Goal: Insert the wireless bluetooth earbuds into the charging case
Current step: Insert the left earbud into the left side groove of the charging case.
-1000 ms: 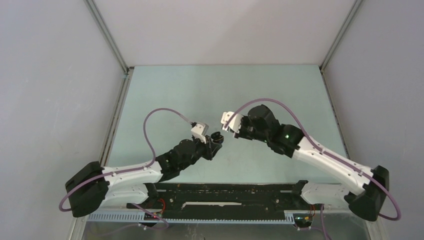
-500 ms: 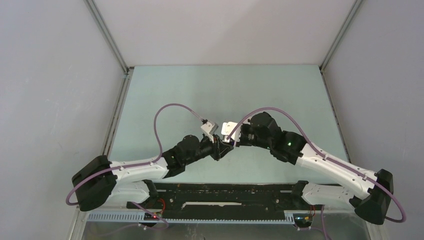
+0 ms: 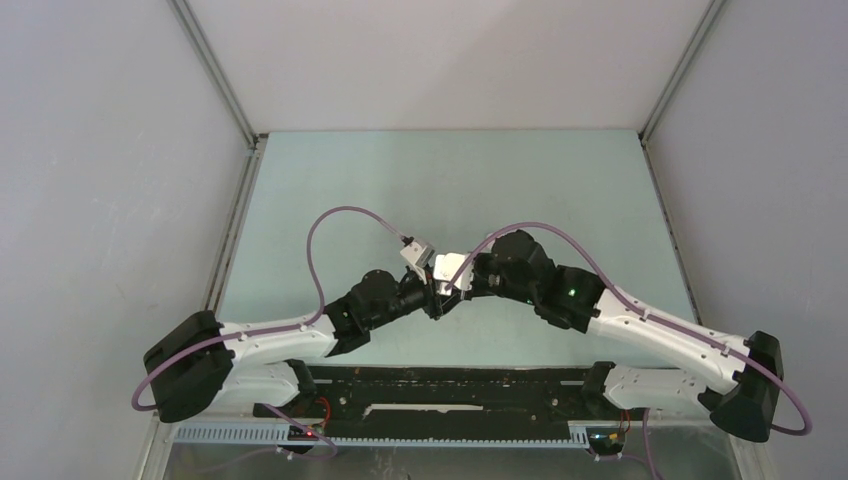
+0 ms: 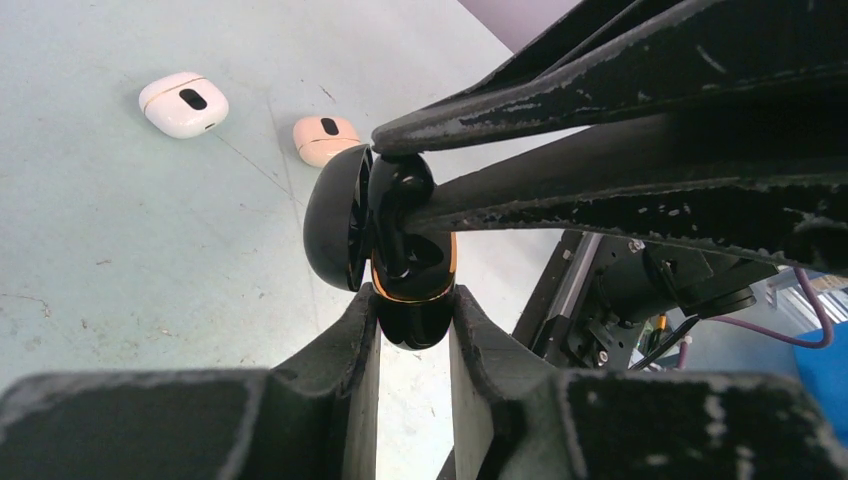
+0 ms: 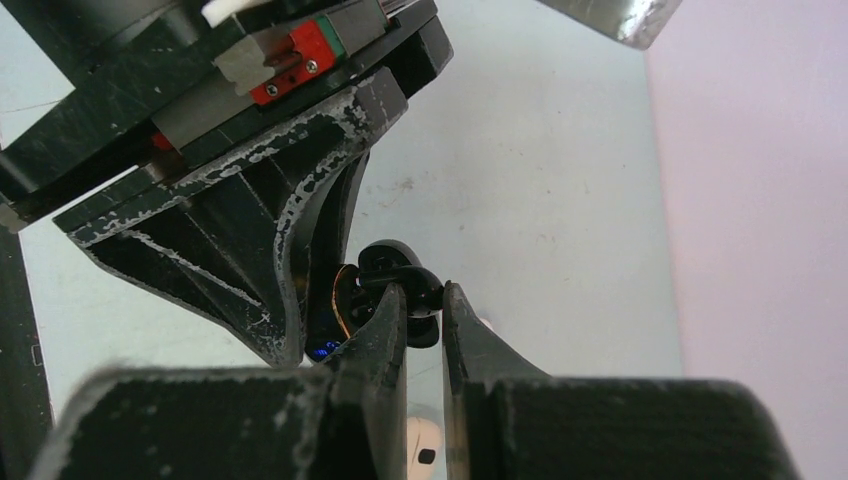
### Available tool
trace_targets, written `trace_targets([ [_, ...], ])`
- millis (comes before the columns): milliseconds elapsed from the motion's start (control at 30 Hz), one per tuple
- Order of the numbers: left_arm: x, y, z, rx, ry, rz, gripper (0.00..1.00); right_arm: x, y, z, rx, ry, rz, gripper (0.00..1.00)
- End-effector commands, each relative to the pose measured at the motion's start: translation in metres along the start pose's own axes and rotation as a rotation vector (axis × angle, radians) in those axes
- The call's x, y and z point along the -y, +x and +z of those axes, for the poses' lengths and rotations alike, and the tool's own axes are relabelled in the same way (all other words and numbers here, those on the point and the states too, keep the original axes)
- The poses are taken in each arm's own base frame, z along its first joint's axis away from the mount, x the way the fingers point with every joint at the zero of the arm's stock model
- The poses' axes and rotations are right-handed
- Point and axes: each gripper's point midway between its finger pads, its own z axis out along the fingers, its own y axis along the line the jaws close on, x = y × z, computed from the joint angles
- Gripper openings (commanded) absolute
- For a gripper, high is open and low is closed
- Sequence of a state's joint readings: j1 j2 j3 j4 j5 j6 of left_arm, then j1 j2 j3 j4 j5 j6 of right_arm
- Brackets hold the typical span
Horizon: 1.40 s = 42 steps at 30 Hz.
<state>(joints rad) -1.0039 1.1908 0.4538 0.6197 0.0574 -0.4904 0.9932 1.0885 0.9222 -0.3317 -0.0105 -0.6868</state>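
Black charging case [image 4: 412, 300], lid open at nine o'clock, clamped in left jaws; right jaws pinch black earbud [image 5: 397, 267] at its mouth. Insertion seemingly in hand; next calls for square seating

No legible text or labels anywhere

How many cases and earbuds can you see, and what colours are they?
black case: 1
white case: 1
beige case: 1
black earbud: 1
Total: 4
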Motion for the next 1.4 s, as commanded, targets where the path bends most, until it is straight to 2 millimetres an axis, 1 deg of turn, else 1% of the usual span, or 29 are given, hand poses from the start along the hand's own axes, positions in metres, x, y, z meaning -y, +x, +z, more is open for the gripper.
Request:
trace_targets([
  [0, 0.015, -0.016, -0.002, 0.054, 0.059, -0.008, 0.0, 0.012, -0.005, 0.003, 0.009, 0.059, -0.022, 0.0],
  [233, 0.013, -0.014, -0.002, 0.051, 0.049, -0.015, 0.0, 0.01, -0.003, 0.007, -0.007, 0.064, -0.039, 0.0],
  [400, 0.01, -0.016, -0.005, 0.066, 0.035, -0.016, 0.0, 0.004, -0.001, 0.009, -0.012, 0.057, -0.062, 0.0],
  [633, 0.005, -0.017, -0.006, 0.077, 0.009, -0.019, 0.0, -0.003, -0.005, 0.008, -0.001, 0.033, -0.072, 0.0],
  [900, -0.001, -0.017, -0.006, 0.087, -0.01, -0.029, 0.0, -0.004, -0.007, 0.005, 0.007, 0.028, -0.067, 0.0],
  [1133, 0.001, -0.017, -0.004, 0.081, 0.005, -0.02, 0.0, -0.009, -0.008, 0.008, 0.014, 0.008, -0.065, 0.0],
  [1367, 0.001, -0.02, -0.006, 0.096, 0.005, -0.011, 0.0, -0.022, -0.007, 0.013, -0.001, -0.033, -0.095, 0.0],
])
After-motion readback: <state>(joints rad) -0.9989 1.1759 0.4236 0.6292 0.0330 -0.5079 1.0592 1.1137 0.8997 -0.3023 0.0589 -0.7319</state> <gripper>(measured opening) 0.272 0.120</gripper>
